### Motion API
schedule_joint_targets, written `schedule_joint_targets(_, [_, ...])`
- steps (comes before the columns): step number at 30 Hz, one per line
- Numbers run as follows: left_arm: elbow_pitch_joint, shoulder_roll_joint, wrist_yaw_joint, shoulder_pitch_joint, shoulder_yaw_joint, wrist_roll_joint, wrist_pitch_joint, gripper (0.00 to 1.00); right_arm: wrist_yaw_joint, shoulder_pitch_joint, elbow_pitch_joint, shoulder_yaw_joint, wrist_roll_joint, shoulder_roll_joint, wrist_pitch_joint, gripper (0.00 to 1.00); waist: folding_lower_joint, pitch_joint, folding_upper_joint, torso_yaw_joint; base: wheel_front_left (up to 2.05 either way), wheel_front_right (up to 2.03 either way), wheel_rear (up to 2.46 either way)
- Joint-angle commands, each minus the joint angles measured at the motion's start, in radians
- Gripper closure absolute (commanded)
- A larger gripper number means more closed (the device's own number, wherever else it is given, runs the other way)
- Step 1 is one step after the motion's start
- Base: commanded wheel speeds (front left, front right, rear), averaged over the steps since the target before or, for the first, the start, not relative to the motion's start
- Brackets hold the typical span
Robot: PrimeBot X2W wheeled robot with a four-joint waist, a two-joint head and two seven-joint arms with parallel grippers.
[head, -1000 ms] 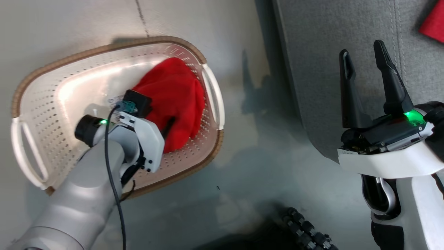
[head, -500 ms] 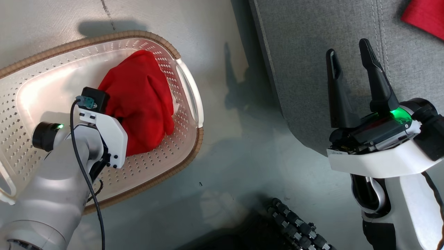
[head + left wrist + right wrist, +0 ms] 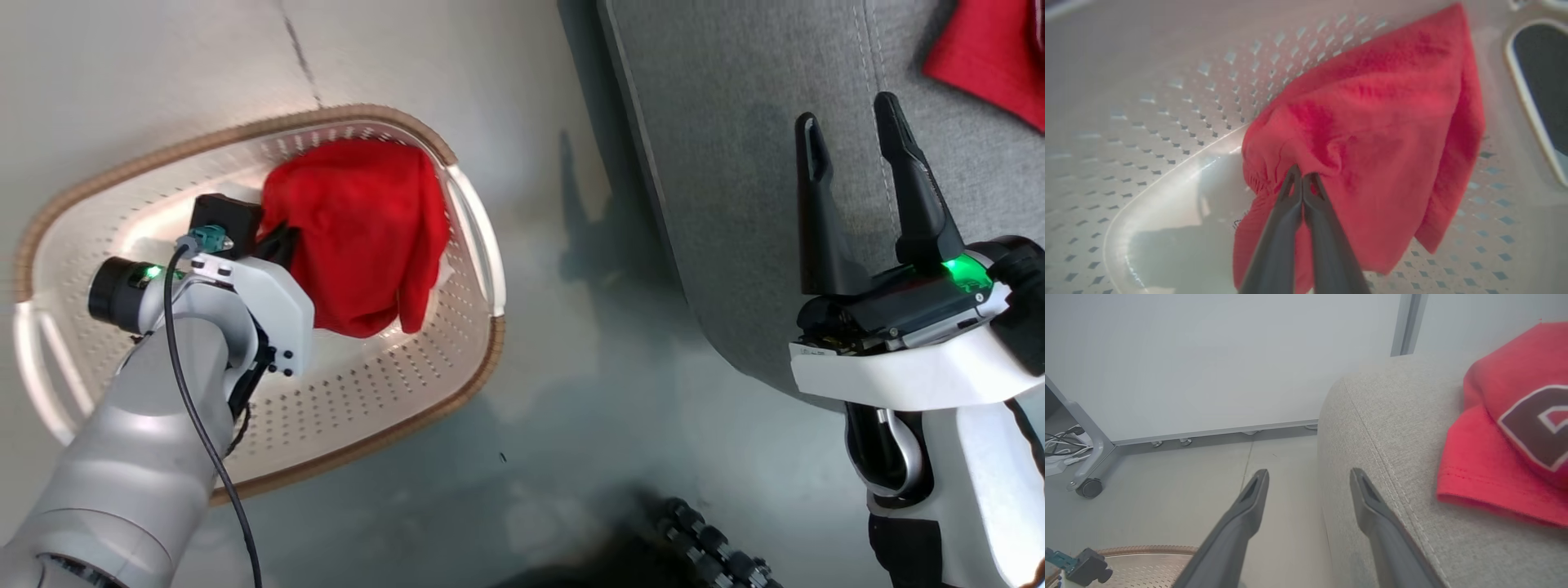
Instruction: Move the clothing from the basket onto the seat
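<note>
**Left gripper lifts a plain red garment in the basket**

Closest in, the left gripper's two dark fingers are pressed together on a bunched fold near the garment's top. No gap shows between the tips. Gripped from one high point, the cloth hangs down and away from the fingers like a loose tent. That suits a lift, since the weight trails below the grip instead of dragging sideways. Its lower edges hang inside the basket, over the perforated floor and toward the side with the white handle. Whether the hem touches the plastic is not clear.

The basket sits on the pale floor, just beside the seat. The carry across should therefore be short, though I judge the garment needs more height to pass the brown rim.

Farther out, the right gripper hovers over the seat's rounded corner. Its fingers are spread wide and hold nothing, and it seems to be parked out of the way.

Beyond it, a red jersey with block lettering lies on the grey upholstery, so part of the clothing is already delivered. A white wall stands behind.
</note>
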State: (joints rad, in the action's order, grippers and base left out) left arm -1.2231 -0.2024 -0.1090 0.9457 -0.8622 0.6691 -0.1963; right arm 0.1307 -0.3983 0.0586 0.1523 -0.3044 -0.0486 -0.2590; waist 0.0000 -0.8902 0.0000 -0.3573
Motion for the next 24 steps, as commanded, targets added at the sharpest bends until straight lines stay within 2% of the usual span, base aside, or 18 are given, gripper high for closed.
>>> schedule_joint_targets(1, [0.008,0.0,-0.001,-0.008,-0.001,-0.004,-0.017,1.0,0.0,0.012,0.0,-0.007,0.009,-0.004,-0.005,0.0,0.0,0.045,0.0,0.034,0.0,0.0,0.0])
schedule_joint_targets(7, [0.093,0.006,0.004,-0.045,0.03,0.004,-0.066,1.0,0.0,0.036,0.007,-0.033,0.035,-0.004,0.023,0.0,0.0,0.141,0.0,0.084,0.0,0.0,0.0])
schedule_joint_targets(13, [0.376,-0.031,0.048,-0.158,0.142,-0.04,-0.068,1.0,0.0,0.071,0.025,-0.062,0.061,-0.004,0.064,0.0,0.0,0.245,0.0,0.137,0.0,0.0,0.0])
schedule_joint_targets(18, [0.593,-0.038,0.075,-0.292,0.242,-0.085,-0.068,1.0,0.0,0.106,0.037,-0.074,0.085,-0.004,0.103,0.0,0.0,0.344,0.0,0.184,0.0,0.0,0.0])
schedule_joint_targets(24, [0.791,-0.037,0.092,-0.433,0.333,-0.128,-0.068,1.0,0.0,0.148,0.047,-0.075,0.104,-0.004,0.15,0.0,0.0,0.458,0.0,0.235,0.0,0.0,0.0])
